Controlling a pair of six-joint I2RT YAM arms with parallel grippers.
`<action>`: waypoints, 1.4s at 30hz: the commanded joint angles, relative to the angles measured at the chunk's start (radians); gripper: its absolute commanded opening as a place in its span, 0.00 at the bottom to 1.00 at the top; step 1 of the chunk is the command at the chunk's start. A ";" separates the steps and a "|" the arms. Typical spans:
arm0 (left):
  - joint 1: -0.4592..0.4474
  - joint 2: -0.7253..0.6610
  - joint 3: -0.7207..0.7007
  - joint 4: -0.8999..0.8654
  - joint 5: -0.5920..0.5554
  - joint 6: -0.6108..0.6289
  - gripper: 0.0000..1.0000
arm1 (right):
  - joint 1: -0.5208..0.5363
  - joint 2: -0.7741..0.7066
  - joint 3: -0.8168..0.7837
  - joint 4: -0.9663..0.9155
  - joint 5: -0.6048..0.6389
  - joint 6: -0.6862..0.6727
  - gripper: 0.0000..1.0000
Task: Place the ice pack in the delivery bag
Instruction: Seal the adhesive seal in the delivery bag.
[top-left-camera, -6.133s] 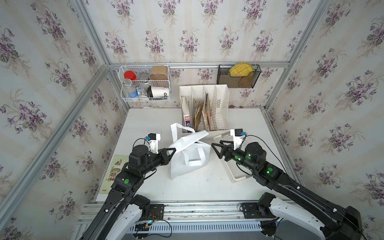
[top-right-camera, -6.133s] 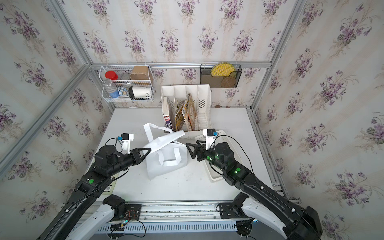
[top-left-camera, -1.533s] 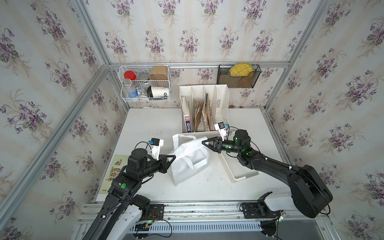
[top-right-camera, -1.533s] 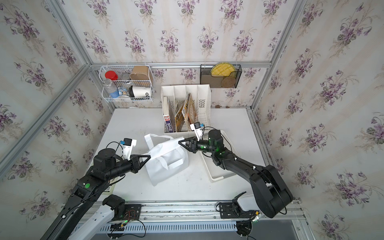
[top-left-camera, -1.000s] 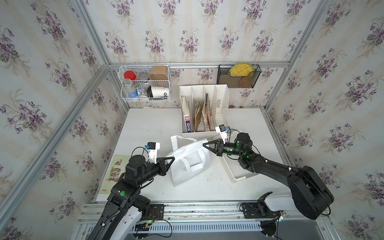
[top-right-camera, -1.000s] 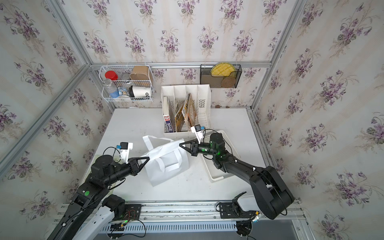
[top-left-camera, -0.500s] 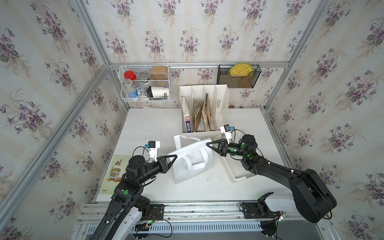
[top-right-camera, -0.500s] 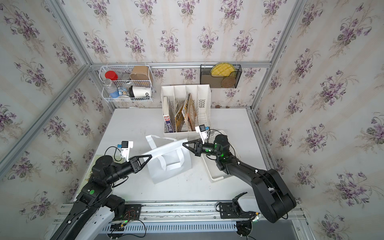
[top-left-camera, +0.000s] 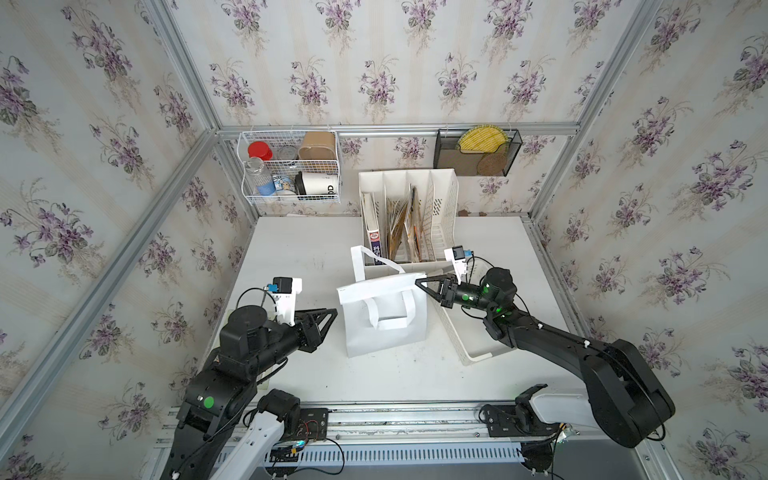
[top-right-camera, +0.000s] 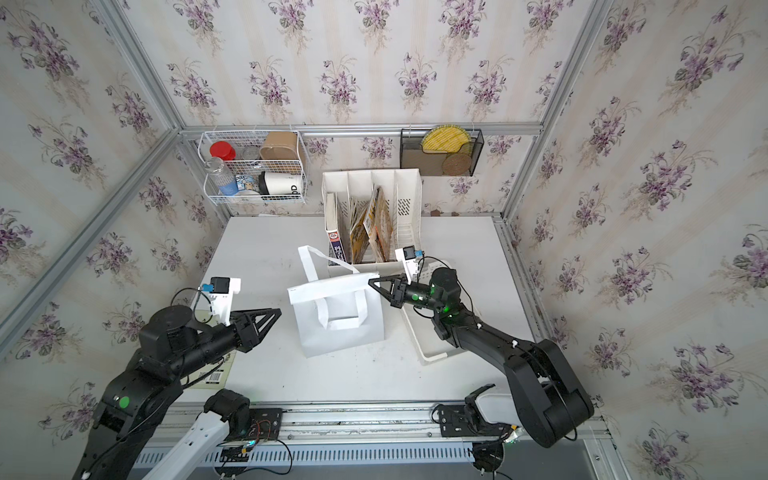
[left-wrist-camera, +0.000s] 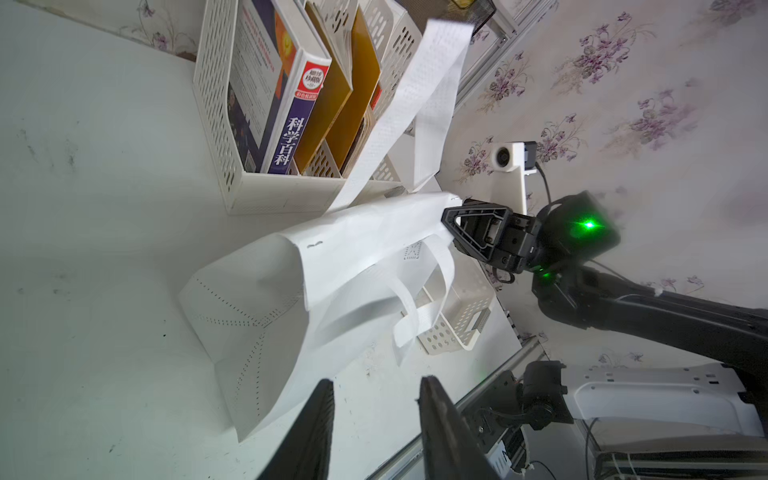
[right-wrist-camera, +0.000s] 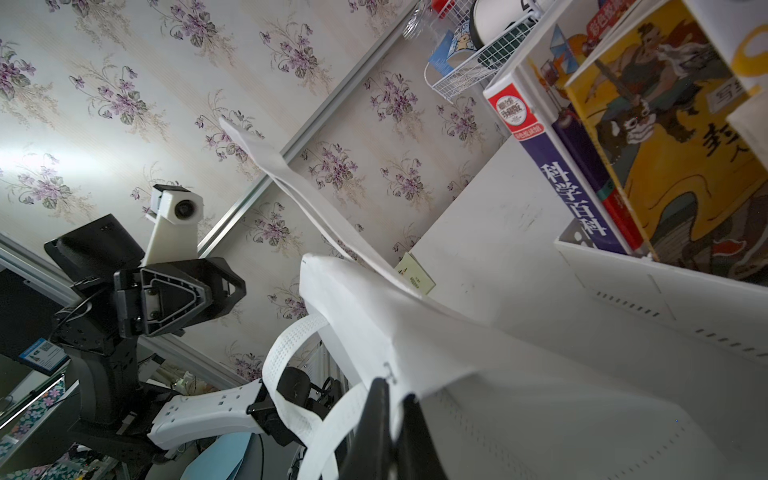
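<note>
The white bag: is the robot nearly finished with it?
Yes, nearly. Done: the delivery bag stands on the table. In hand: the right gripper is shut on its top edge, and the left gripper is open and empty beside it. Left: the bag's mouth looks pressed flat and no ice pack shows in any view, so only finishing the closing remains.

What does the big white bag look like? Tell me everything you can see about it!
The delivery bag is a white, soft, cloth-like tote with creased side folds and dotted stitching. It stands on the table, its mouth pressed almost flat, so the inside is hidden. One flat strap hangs down its front; the other strap sticks up behind. The right claw pinches a top corner. The left claw is open, not touching it.
</note>
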 joint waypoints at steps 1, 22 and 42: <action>-0.001 0.045 0.069 -0.086 0.086 0.102 0.36 | 0.000 -0.005 0.009 0.010 0.000 -0.011 0.00; -0.373 0.867 0.715 -0.432 -0.263 0.547 0.43 | 0.012 -0.047 -0.008 -0.024 -0.051 -0.044 0.00; -0.330 1.052 0.767 -0.358 -0.147 0.796 0.63 | 0.026 -0.049 -0.007 -0.005 -0.096 -0.047 0.00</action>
